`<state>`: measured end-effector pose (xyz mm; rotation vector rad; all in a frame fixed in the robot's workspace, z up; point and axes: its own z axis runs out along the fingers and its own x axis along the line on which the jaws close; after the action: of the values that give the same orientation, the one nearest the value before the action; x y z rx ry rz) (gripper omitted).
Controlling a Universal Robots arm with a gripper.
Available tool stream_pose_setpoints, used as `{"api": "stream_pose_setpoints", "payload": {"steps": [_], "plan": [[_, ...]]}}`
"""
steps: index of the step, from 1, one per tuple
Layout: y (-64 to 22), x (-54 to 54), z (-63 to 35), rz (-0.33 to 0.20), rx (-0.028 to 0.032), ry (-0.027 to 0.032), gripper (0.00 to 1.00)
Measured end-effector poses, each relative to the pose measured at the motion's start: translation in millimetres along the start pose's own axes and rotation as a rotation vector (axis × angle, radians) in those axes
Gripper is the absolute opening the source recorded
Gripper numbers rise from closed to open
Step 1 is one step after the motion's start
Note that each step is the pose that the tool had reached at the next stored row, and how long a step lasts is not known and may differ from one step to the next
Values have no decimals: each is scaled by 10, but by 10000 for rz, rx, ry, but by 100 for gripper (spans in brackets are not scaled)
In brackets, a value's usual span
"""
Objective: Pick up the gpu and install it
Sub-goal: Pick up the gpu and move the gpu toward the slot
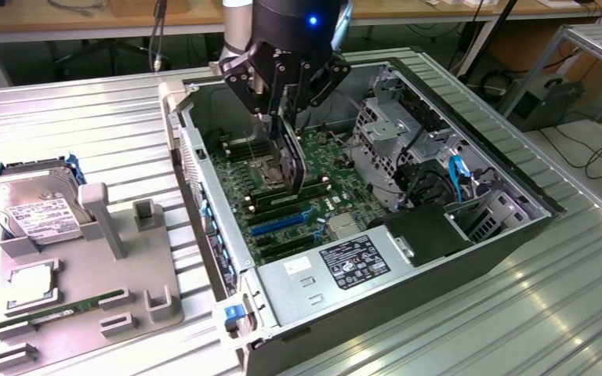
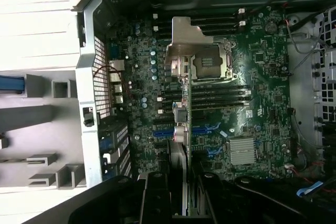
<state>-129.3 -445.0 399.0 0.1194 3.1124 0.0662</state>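
My gripper hangs over the open computer case, shut on the gpu. The gpu is a thin black card held on edge, pointing down toward the green motherboard. In the wrist view the gpu appears edge-on between my two black fingers. There its far end reaches past the blue expansion slots, to the left edge of the cpu socket and above it. Whether the card touches the board I cannot tell.
A grey fixture tray lies at the exterior view's left with a silver hard drive, a cpu and a green memory stick. Inside the case are a power supply, drive cages and cables.
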Motion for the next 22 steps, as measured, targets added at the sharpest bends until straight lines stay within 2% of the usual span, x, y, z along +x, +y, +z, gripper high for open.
{"api": "stream_pose_setpoints", "payload": {"steps": [22], "plan": [[48, -236, 60, -1, 1, 0, 26]]}}
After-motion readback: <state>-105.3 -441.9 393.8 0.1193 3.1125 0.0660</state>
